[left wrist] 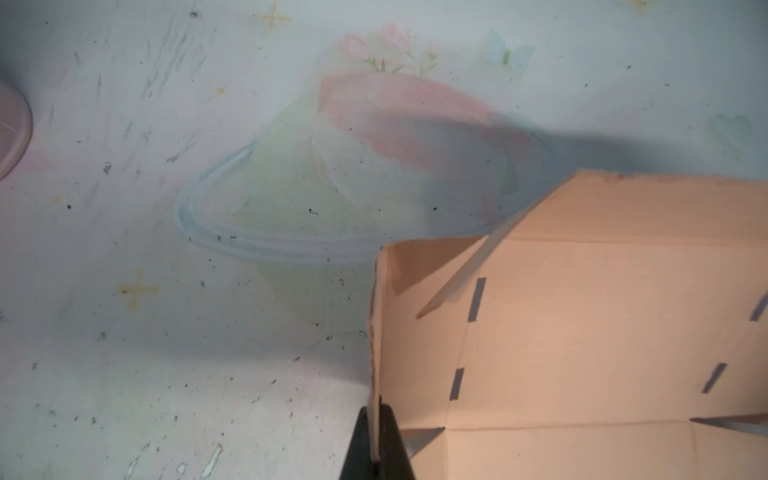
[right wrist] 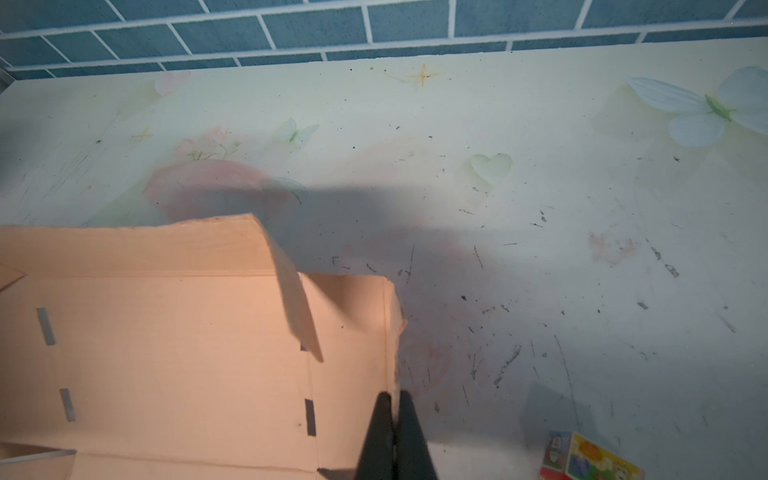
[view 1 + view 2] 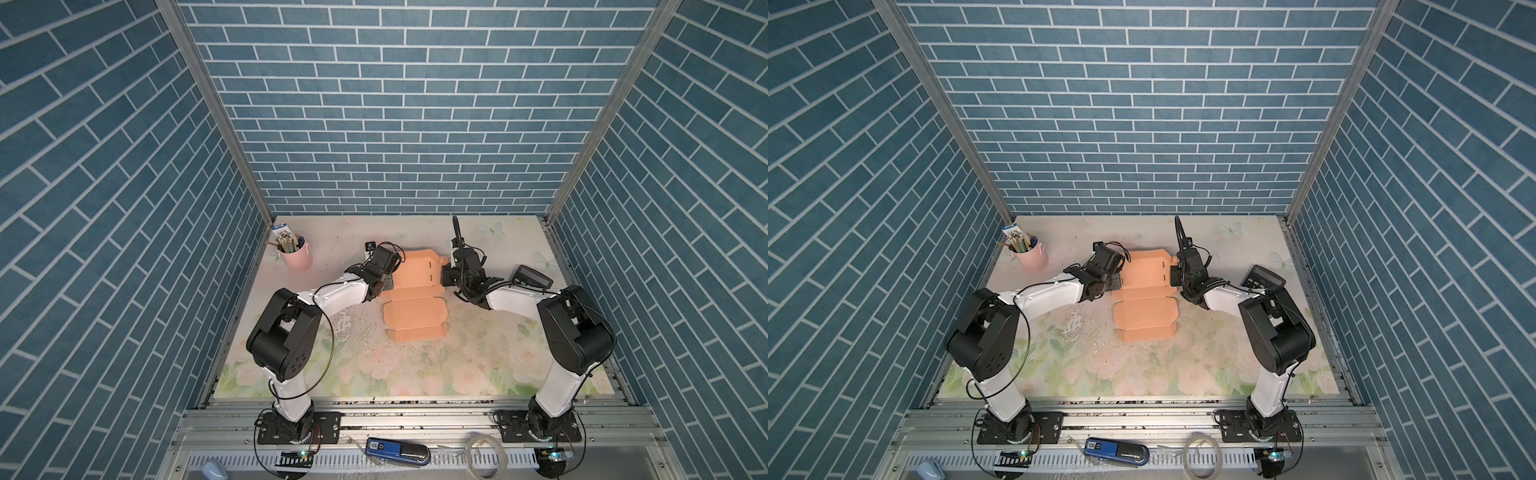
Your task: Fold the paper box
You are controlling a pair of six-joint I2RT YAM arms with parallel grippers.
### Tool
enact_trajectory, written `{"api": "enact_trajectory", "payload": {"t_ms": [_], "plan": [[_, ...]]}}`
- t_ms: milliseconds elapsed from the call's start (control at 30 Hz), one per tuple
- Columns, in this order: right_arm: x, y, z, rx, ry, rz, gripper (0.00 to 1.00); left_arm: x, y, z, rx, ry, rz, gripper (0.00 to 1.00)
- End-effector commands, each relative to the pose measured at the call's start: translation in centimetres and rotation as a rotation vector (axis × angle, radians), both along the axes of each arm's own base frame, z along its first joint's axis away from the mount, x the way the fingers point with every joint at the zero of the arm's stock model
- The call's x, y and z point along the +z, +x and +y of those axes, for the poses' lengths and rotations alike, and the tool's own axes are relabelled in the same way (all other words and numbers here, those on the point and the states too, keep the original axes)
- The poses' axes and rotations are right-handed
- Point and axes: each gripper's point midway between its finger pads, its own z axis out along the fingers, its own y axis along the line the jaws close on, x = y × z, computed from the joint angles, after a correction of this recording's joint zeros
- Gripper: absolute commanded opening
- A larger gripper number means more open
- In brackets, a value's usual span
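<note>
Two bystander items stand on the floral table [image 3: 415, 376], apart from the work: a pink cup [image 3: 297, 259] at the rear left and a dark calculator [image 3: 533, 276] at the right, just beside the right arm's elbow. A small printed carton [image 2: 590, 459] lies on the table near the right gripper and shows only in the right wrist view. The pink cup holds a bundle of pencils [image 3: 286, 243], standing upright. The paper box [image 3: 415, 291] lies at mid-table toward the rear, between the two grippers. Its near panels lie flat, pointing at the front edge, and its far section has both side walls raised. From the front-left base, the left arm runs low and inward to the box's left edge. The left gripper [image 1: 376, 419] has its jaws pressed together on the upright left wall, with the cardboard edge pinched between the fingers. From the front-right base, the right arm reaches inward likewise. The right gripper [image 2: 394, 401] pinches the upright right wall between closed jaws. At each far corner of the box, a tab leans inward.
</note>
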Motion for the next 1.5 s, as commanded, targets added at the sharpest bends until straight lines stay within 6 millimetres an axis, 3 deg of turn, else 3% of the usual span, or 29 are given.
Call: {"api": "enact_trajectory", "payload": {"t_ms": [0,400,733,967,1467], "plan": [[1.8,0.1,0.0,-0.031,0.033,-0.039,0.00,0.9,-0.7,-0.3,-0.006,-0.019,-0.018,0.00],[4.1,-1.3,1.3,-0.013,0.085,-0.060,0.00,1.6,-1.7,-3.7,-0.052,-0.080,-0.069,0.00],[4.2,-2.7,3.8,0.011,0.081,-0.060,0.00,2.0,-1.7,-5.4,-0.077,-0.088,-0.086,0.00],[4.2,-3.3,5.0,0.019,0.073,-0.068,0.00,2.1,-1.8,-6.1,-0.082,-0.100,-0.094,0.00],[4.7,-3.8,4.0,0.026,0.051,-0.119,0.00,2.2,-3.0,-5.2,-0.132,-0.053,-0.115,0.00]]}}
